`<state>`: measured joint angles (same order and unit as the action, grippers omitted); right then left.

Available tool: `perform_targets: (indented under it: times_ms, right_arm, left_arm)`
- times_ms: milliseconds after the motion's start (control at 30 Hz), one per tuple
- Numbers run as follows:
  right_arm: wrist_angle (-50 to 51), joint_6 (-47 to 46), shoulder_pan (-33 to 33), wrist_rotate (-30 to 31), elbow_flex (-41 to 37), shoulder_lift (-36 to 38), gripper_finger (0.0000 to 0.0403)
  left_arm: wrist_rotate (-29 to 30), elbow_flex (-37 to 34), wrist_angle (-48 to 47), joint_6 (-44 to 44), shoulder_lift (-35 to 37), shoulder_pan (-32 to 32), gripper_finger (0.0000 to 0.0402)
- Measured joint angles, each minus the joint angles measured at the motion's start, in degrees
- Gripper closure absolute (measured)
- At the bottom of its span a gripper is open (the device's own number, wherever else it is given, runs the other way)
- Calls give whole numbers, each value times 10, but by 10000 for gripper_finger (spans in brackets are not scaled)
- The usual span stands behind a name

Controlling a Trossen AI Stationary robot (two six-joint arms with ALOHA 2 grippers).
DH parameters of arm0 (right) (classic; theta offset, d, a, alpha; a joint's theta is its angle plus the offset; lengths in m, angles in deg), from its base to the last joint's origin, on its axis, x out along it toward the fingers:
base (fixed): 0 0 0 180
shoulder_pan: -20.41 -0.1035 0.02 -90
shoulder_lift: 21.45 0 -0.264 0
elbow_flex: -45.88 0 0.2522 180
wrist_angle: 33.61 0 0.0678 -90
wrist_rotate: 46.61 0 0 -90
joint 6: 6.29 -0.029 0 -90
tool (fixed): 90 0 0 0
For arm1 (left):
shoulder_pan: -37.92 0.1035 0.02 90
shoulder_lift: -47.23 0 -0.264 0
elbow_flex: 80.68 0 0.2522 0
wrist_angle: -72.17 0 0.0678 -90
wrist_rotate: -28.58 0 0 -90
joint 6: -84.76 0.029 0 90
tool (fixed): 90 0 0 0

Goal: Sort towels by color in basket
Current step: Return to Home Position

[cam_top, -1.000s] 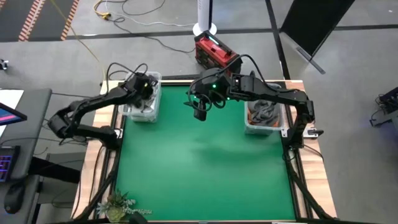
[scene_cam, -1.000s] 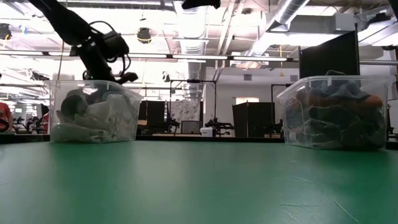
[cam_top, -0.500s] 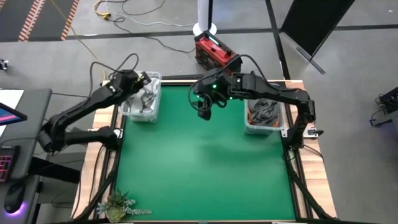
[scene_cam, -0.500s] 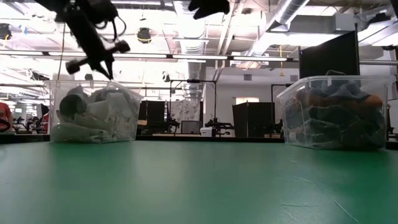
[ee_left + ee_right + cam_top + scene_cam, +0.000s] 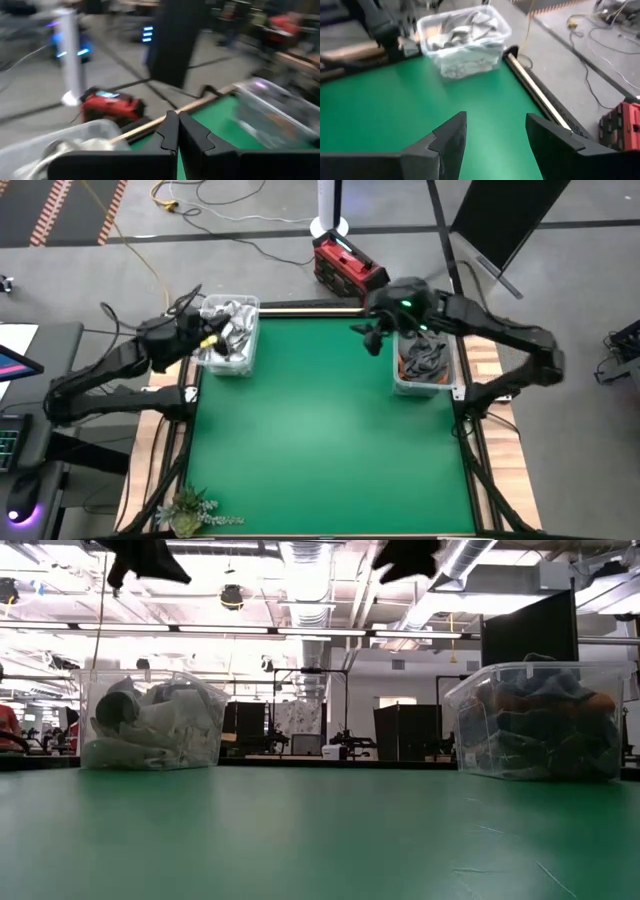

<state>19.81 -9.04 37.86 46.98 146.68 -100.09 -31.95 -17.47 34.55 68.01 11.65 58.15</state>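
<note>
- Light towels [image 5: 232,328]: heaped in left transparent bin [image 5: 243,303], at the far-left corner of the green counter [image 5: 330,450].
- Dark towels [image 5: 425,358]: in right transparent bin [image 5: 426,389].
- Left claw [image 5: 206,340]: clenched, empty, above its bin.
- Right claw [image 5: 373,340]: released, empty, just inboard of its bin.
- No towel lay between the bins, so probably only withdrawal remained.

The high view looks straight down on the whole green surface [image 5: 330,430]; the low view faces level across it from its edge. Both share the left bin [image 5: 150,685] and right bin [image 5: 540,680]. Only the right wrist view faces the far bin; the left one looks mostly beyond the table.
</note>
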Motion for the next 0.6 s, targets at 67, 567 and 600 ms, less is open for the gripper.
perform_targets:
  times_ms: [67, 567, 600]
  right_arm:
    - [-68, -15, 6, 0, -90, 58, 168]
    - [-408, -188, 12, 4, -507, 334, 180]
    - [-408, -193, 15, 5, -521, 348, 185]
  left_arm:
    - [1, 0, 0, 24, 5, -50, 401]
    - [91, -107, 177, -37, -78, -209, 401]
    - [83, -120, 182, -47, -76, -209, 401]
